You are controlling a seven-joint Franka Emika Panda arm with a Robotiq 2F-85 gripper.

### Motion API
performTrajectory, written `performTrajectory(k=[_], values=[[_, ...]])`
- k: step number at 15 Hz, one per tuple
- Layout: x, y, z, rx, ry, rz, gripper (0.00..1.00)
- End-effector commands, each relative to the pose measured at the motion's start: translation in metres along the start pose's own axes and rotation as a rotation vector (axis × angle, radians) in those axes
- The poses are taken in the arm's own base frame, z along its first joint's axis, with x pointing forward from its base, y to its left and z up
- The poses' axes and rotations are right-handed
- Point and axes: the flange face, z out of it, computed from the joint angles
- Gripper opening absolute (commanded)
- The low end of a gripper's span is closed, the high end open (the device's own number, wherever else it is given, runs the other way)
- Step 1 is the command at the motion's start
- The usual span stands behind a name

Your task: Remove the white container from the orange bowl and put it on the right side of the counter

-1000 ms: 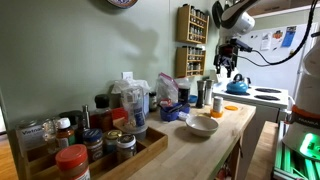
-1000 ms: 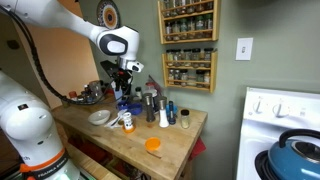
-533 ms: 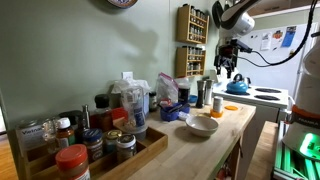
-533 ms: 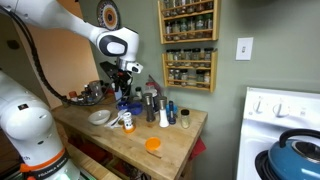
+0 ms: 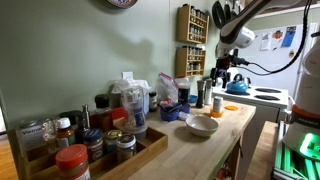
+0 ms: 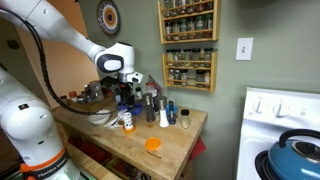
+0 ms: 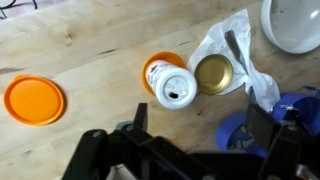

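We hold the end effector [image 7: 198, 122] released above the white container [image 7: 172, 85], near the orange bowl [image 7: 33, 100], presumably to straddle that container.

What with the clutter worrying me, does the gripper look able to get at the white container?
Probably yes: the gripper hangs open above the white container with nothing between them, though the gold lid and paper napkin right beside it might crowd one finger.

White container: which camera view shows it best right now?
Wrist view: the white container sits mid-frame, seen from above, on the counter, in an orange bowl. Both exterior views show the white container only small and side-on.
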Motion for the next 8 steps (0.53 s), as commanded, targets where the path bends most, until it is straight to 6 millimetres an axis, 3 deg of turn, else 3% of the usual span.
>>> performTrajectory(k=[1,2,3,8], values=[[-0.006,0.001,0.024,-0.034,0.056,-0.02,1.0],[-0.008,0.002,0.032,-0.066,0.054,-0.027,1.0],[0.003,0.001,0.033,-0.086,0.048,-0.034,1.0],[0.0,-0.007,0.053,-0.194,-0.004,-0.082,1.0]])
